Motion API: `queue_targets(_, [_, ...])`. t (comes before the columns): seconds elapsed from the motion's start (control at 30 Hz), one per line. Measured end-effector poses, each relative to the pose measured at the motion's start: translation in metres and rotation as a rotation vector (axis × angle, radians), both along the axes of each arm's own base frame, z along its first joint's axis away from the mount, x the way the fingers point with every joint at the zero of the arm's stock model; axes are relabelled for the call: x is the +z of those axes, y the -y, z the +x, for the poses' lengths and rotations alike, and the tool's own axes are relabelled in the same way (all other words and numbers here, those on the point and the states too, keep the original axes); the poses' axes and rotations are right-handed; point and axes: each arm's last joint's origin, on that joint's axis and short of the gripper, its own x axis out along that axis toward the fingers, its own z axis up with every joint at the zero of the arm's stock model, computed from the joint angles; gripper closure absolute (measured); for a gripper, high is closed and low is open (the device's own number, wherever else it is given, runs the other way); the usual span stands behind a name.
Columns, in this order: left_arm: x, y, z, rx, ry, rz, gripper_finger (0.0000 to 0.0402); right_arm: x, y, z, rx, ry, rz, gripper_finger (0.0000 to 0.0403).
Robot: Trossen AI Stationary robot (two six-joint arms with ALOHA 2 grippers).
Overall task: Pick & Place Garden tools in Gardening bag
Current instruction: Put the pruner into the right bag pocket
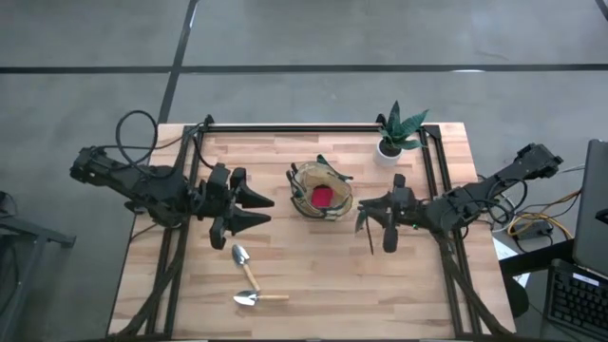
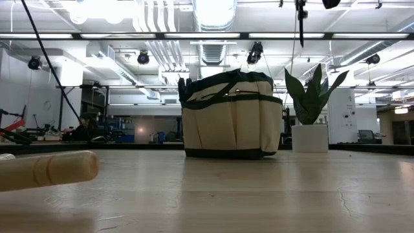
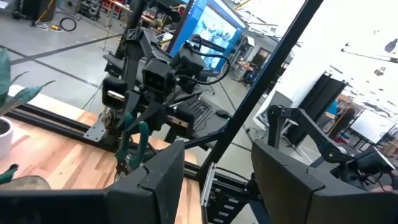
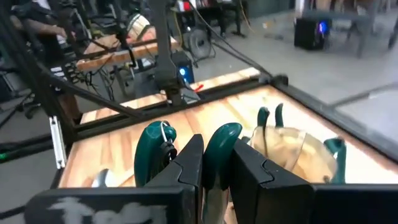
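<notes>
On the wooden table (image 1: 313, 275), near its middle, the gardening bag (image 1: 321, 190) is seen upright — tan with dark green trim, a red item (image 1: 323, 197) lying inside it. Just right of the bag, the right gripper (image 1: 366, 217) is held above the table, its fingers pinched on the green-handled shears (image 4: 180, 152); in the right wrist view one teal handle is gripped between the dark fingers, with the bag just beyond. Left of the bag, the left gripper (image 1: 264, 209) is held with its fingers partly open, nothing between them, pointed toward the bag but apart from it. Two trowels are left on the table nearer the front edge: one trowel (image 1: 244, 265) angled, the second trowel (image 1: 257, 298) lying crosswise just beside it — whether they touch cannot be told. A wooden handle (image 2: 48, 169) is seen close up in the low view. A green plant in a white pot (image 1: 396, 136) is placed at the far right corner, well apart from the bag.
</notes>
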Motion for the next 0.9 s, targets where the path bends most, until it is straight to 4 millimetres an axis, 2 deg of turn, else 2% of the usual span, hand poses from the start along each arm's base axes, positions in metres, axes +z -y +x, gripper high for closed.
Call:
queue_targets(0.13, [0.000,0.000,0.000,0.012,-0.001,0.001,0.0211,-0.018,0.003,-0.003,0.016,-0.025,-0.135,0.0362])
queue_targets(0.33, [0.000,-0.001,-0.001,0.022,0.000,-0.010,0.0211,-0.041,0.014,0.001,-0.029,-0.004,-0.194,0.0362])
queue_targets(0.5, [0.000,-0.001,-0.001,0.022,-0.002,-0.010,0.0211,-0.051,0.023,0.002,-0.060,0.043,-0.243,0.0362])
queue_targets(0.8, [0.000,-0.001,-0.001,0.020,-0.005,-0.053,0.0211,-0.071,0.037,0.003,-0.047,0.020,-0.264,0.0362])
queue_targets(0.9, [0.000,-0.001,-0.001,0.019,-0.005,-0.059,0.0211,-0.071,0.041,0.003,-0.057,0.037,-0.280,0.0362])
